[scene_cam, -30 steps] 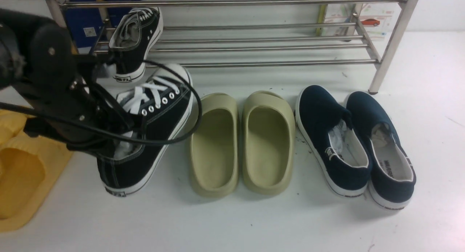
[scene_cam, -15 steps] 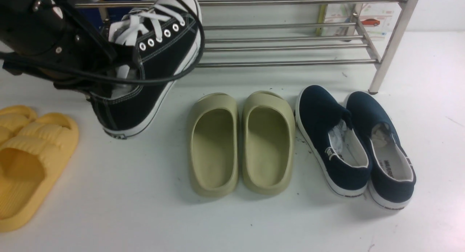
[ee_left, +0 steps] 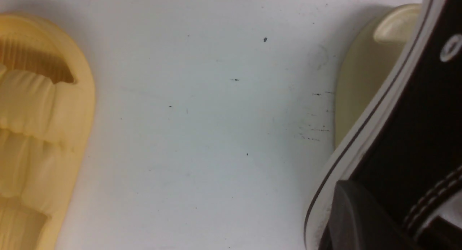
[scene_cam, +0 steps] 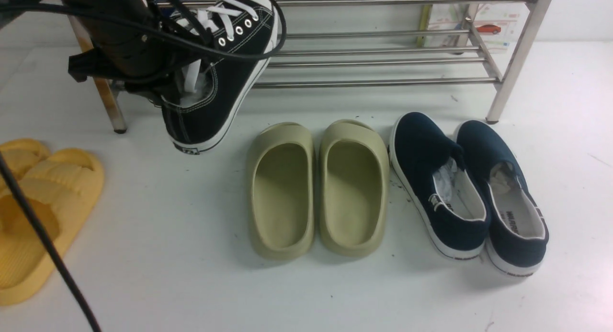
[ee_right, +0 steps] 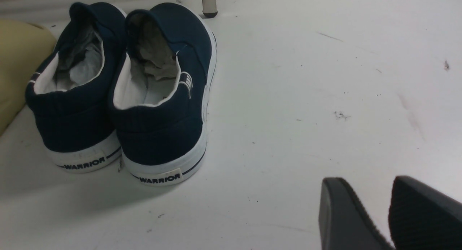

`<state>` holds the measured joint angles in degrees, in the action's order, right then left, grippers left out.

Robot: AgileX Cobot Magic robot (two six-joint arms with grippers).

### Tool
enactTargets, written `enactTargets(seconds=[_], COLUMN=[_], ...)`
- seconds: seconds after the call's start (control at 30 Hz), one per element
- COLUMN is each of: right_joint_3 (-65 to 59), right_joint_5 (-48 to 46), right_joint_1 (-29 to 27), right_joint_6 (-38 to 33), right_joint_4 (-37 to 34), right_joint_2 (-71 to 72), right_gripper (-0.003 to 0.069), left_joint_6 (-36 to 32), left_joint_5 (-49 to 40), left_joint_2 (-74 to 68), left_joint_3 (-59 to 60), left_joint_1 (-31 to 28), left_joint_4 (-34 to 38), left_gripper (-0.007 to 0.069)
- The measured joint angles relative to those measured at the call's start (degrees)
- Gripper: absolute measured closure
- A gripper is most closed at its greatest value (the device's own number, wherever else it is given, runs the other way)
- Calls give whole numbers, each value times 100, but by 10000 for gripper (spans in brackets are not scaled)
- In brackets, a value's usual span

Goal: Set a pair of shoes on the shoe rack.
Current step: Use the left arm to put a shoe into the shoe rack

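Observation:
My left gripper [scene_cam: 186,91] is shut on one black canvas sneaker [scene_cam: 225,68] at its opening and holds it off the floor, toe up, in front of the left end of the steel shoe rack [scene_cam: 373,63]. In the left wrist view one finger [ee_left: 361,217] presses the sneaker's [ee_left: 415,134] side wall. The second black sneaker is hidden behind my arm and the held one. My right gripper [ee_right: 364,183] hangs empty over bare floor, its jaws a little apart.
Olive slides [scene_cam: 318,188] and navy slip-ons [scene_cam: 469,193] lie on the floor before the rack, and yellow slides [scene_cam: 38,212] at the far left. The rack's rusty leg [scene_cam: 107,102] stands beside the held sneaker. A black cable [scene_cam: 48,246] crosses the lower left.
My left arm has lifted the sneaker off the floor and carried it up and rightward to the rack's front. The sneaker resting on the rack has become hidden behind it.

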<state>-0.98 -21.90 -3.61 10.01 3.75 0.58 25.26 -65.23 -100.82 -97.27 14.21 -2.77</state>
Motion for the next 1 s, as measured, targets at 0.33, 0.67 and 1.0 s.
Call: enactTargets(seconds=[0.33,0.67,1.0], right_joint_3=[0,0,0], right_joint_5=[0,0,0], right_joint_1=[0,0,0], right_joint_6=[0,0,0], right_joint_4=[0,0,0], right_joint_2=[0,0,0], right_gripper=[419,419,419], left_joint_6=[-297,-565,-474], left_joint_5=[-233,-413,-524], left_joint_2=[-291,593,1024], left_joint_3=[-279,-296,1022], left_joint_1=[59,157,157], left_joint_4=[349,344,115], left_gripper=[638,638,638])
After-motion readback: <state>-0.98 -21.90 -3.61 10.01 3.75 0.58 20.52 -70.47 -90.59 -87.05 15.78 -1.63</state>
